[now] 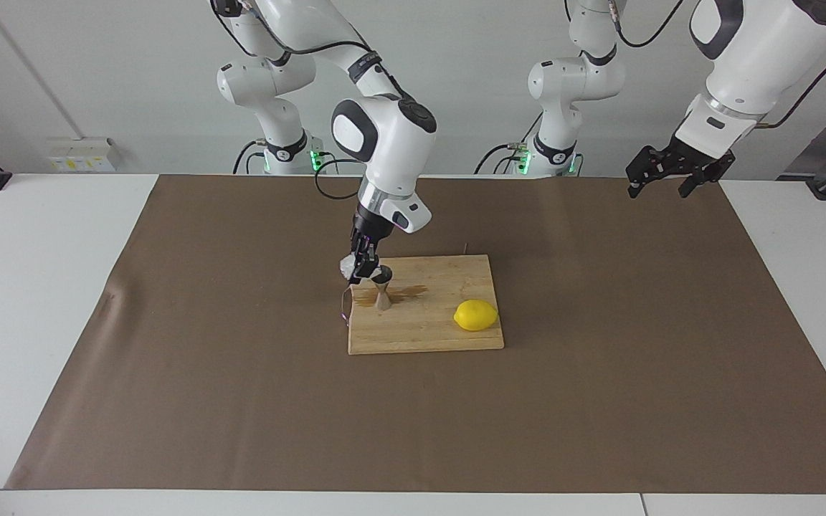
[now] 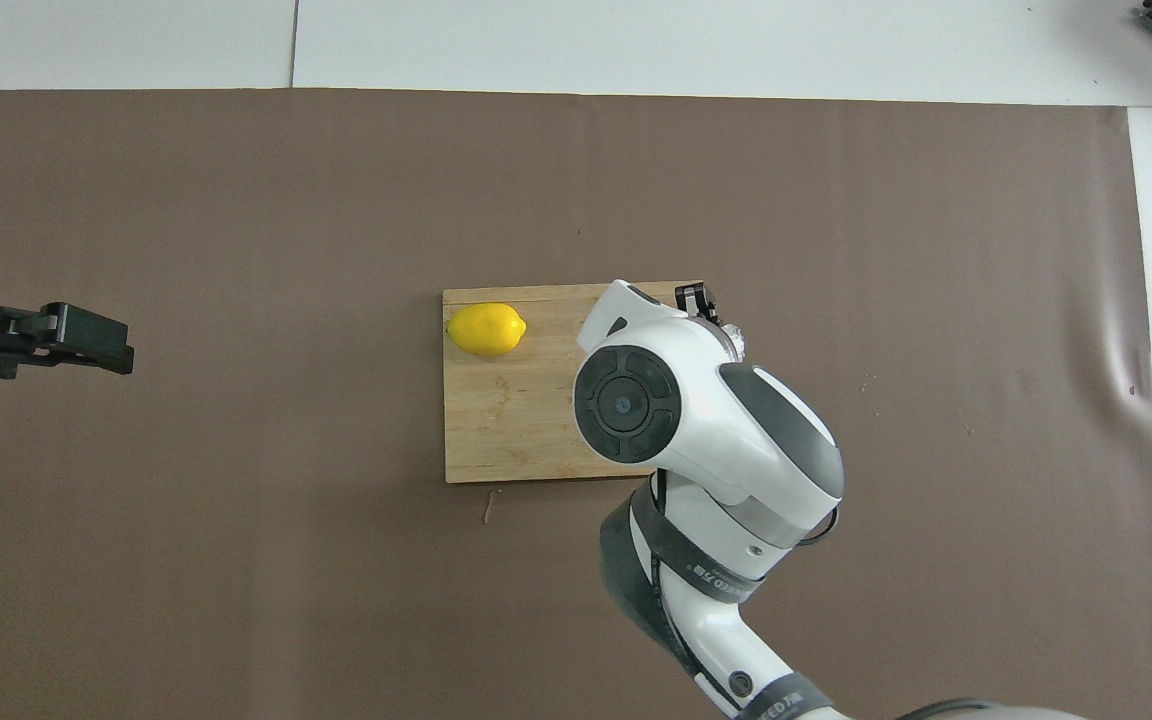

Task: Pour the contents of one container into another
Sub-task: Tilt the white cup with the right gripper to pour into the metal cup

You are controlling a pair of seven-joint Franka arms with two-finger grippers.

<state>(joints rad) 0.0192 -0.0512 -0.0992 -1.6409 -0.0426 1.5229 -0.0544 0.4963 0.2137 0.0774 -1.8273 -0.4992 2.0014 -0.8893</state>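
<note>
White walls stand at the back, and a big brown mat (image 1: 241,373) covers the white table (image 1: 26,287). Going from the facing view's left side to its right, first comes the right gripper (image 1: 364,266). It is squeezed shut on the little glass cup (image 1: 348,266) and holds it tipped just over the shiny metal jigger (image 1: 383,289). The jigger stands up on the wooden board (image 1: 427,330), at about 10 o'clock from the board's middle. A brown wet patch (image 1: 407,292) lies on the wood right beside it. The cup looks hard, slippery and easy to break, so I think holding it by its bumpy sides is best. The jigger looks light and tippy. Next, a yellow lemon (image 1: 475,315) sits at about 4 o'clock on the board. Last, the left gripper (image 1: 660,183) waits up high over the mat's edge, its fingers spread apart and holding nothing.
</note>
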